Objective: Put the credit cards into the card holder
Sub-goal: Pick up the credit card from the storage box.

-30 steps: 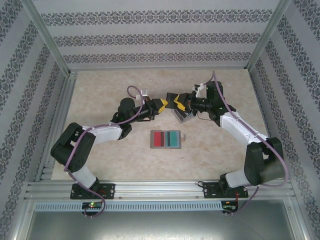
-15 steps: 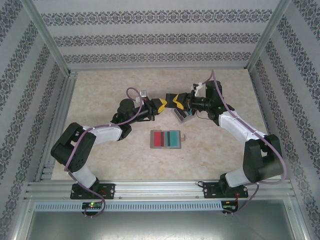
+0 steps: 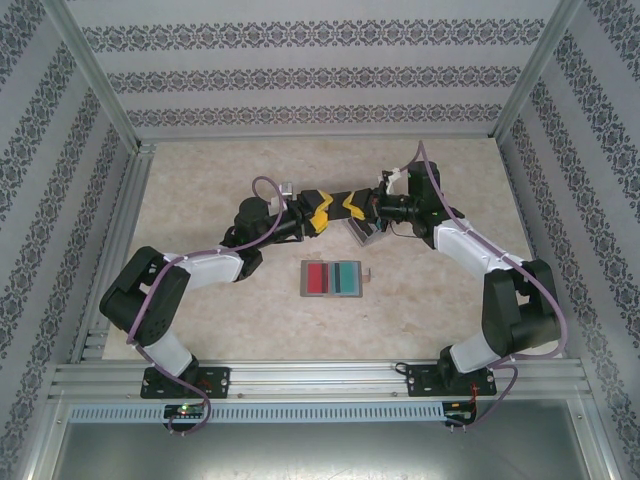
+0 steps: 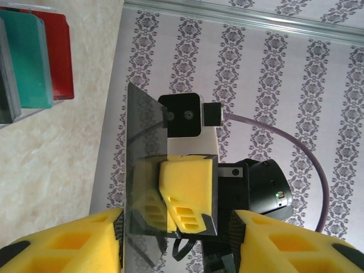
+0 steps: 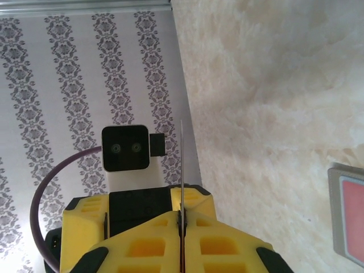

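Right gripper (image 5: 181, 220) pinches the dark card (image 4: 145, 136) (thin, stiff, probably slick). Left gripper (image 4: 177, 233), card just ahead, is wide open. The flat faces look the best place to grab.

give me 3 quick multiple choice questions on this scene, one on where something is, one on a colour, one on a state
1. Where is the card holder?
A) lying flat on the table
B) standing against the back wall
C) on the metal rail by the arm bases

2. What colour is the card held by the right end effector?
A) red
B) teal
C) dark grey

3. How is the left end effector?
A) shut on a card
B) open, fingers apart
C) shut on the card holder

Answers:
1 A: the top view shows it lying open on the table, with a red card and a teal card on it.
2 C: the left wrist view shows a dark grey sheet pinched between the yellow fingers opposite.
3 B: its two yellow fingers stand wide apart in the left wrist view, gripping nothing.
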Available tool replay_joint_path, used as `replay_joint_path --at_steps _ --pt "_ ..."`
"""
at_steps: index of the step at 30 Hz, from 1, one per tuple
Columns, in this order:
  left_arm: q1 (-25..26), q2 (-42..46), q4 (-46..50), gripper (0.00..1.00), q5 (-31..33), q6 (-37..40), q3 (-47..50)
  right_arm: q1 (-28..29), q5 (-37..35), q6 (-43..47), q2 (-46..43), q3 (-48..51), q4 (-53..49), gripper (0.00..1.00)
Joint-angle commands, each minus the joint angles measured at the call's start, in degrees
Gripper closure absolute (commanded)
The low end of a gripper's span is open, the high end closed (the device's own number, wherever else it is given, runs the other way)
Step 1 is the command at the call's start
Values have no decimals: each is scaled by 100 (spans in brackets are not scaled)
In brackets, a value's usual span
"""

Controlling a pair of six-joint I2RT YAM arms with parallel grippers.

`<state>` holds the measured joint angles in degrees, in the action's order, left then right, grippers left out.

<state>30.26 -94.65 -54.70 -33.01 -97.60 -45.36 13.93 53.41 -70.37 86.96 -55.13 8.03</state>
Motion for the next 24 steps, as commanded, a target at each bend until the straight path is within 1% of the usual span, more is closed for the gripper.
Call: replay_joint_path --at_steps 1,6,8,10,14,16,17,19,20,21,23,24 --pt "-16 -42 -564 46 -91 -173 -131 49 284 -126 -38 -201 266 94" --pt "-20 -253 -861 39 -119 -240 -222 104 334 -64 -155 -235 275 94" --pt "-19 -273 -833 40 -176 -181 -281 112 322 133 -169 -300 42 93" --pt "-20 -234 -875 44 -148 -124 -259 118 315 168 -166 -270 48 92" --pt "-15 -106 -782 63 -159 24 -276 245 442 483 -129 -400 -208 90" --pt "-20 -111 -832 72 -170 14 -312 246 353 530 -118 -352 -272 89" --pt "-20 -106 -836 80 -172 -8 -337 242 292 618 -119 -372 -386 87" --pt "-20 -106 -838 90 -202 -13 -364 227 121 845 -133 -433 -721 86" --pt "-20 -103 -803 95 -204 -19 -365 225 55 908 -144 -458 -787 84" --pt "-20 -87 -773 97 -214 -7 -359 220 31 897 -146 -469 -799 81" --pt "-20 -63 -753 99 -202 -12 -323 222 22 867 -131 -510 -751 80" --pt "-18 -54 -746 99 -193 -15 -308 231 27 859 -125 -537 -751 77"
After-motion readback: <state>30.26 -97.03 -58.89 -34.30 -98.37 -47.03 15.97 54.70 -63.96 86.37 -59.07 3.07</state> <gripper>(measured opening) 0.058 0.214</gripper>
